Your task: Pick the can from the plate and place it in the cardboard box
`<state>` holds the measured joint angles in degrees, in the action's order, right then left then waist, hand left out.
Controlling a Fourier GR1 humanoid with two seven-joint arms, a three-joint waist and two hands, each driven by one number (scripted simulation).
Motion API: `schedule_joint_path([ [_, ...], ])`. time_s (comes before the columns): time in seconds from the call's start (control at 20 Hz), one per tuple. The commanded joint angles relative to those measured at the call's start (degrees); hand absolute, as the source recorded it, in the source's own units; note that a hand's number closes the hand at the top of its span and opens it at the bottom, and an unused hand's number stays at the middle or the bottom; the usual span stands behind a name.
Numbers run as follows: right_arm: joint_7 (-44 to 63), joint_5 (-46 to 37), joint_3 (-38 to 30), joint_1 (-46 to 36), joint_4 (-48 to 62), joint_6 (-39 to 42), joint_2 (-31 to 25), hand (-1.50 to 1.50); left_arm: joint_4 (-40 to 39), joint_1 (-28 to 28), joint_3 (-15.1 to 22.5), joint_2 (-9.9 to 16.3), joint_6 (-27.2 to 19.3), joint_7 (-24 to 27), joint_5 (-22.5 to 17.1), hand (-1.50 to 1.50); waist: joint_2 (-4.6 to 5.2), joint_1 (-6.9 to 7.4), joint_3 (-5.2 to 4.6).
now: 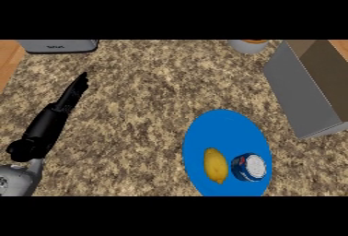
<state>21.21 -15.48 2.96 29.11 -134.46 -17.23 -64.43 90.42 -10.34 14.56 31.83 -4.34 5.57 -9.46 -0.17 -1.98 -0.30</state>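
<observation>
A blue can point(249, 167) with a white top stands upright on the blue plate point(224, 126), at the plate's near right. A yellow lemon point(215, 165) lies just left of the can on the same plate. The cardboard box point(307, 87) stands at the right, grey outside and brown inside, its opening facing up and away. My left hand point(72, 96) is at the left of the counter, fingers straight and pointing away, far from the plate and holding nothing. The right hand does not show.
A grey appliance point(58, 45) sits at the far left edge of the speckled counter. A grey cup point(249, 45) with something orange in it stands at the far edge, left of the box. Wooden strips show at both far corners.
</observation>
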Motion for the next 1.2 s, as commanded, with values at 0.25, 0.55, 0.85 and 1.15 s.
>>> schedule_joint_path([
  [0.25, 29.3, -5.5, 10.5, -7.2, -12.8, 12.5, -8.3, -1.5, -1.6, -4.8, 0.7, -1.9, 2.3, -1.8, 0.3, 0.0, 0.54, 2.98, -0.02],
  [0.55, 44.0, -1.7, 20.2, -20.6, -12.0, 18.9, -5.9, -1.5, -4.3, -5.6, 1.3, -3.4, 3.1, 0.8, 2.0, 0.0, 0.74, 4.72, 0.0],
  [0.85, 54.4, -2.2, 30.9, -33.4, -8.4, 23.6, 3.6, -1.5, -7.1, -5.6, 0.4, -4.6, 3.8, 2.5, 2.7, 0.0, 0.64, 4.23, 0.0],
  [1.15, 55.5, -11.1, 39.7, -39.1, 3.0, 24.3, 12.0, -1.5, -3.4, -3.8, -0.3, -4.8, 3.0, 0.1, 3.1, 0.0, 0.14, 3.45, 0.16],
])
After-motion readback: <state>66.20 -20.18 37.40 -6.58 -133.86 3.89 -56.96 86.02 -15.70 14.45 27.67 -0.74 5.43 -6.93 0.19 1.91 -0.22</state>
